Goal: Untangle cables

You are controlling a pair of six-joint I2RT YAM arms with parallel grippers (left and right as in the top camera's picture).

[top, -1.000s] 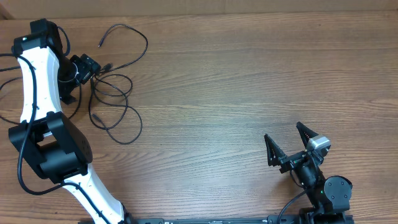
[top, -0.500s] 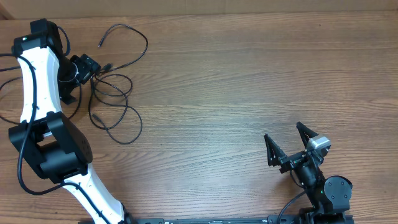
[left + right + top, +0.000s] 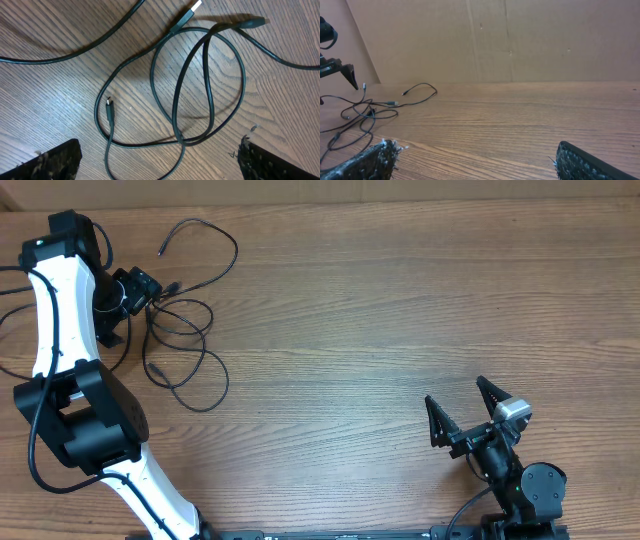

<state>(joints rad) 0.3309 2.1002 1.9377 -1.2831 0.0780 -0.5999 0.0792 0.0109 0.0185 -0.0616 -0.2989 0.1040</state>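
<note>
Thin black cables (image 3: 185, 330) lie tangled in loops on the wooden table at the far left, with one strand (image 3: 225, 245) curling toward the back edge. In the left wrist view the cables' loops (image 3: 200, 85) cross each other, with a USB plug (image 3: 190, 12) at the top and a small plug (image 3: 109, 104) at the left. My left gripper (image 3: 125, 305) hovers just left of the tangle; its jaws (image 3: 159, 146) are open and empty above the loops. My right gripper (image 3: 465, 415) is open and empty at the front right, far from the cables (image 3: 367, 107).
The left arm's white links (image 3: 55, 330) run along the left edge, with thicker black arm cabling (image 3: 15, 315) beside them. A brown cardboard wall (image 3: 495, 40) stands behind the table's far edge. Bare wood (image 3: 400, 310) lies between the two grippers.
</note>
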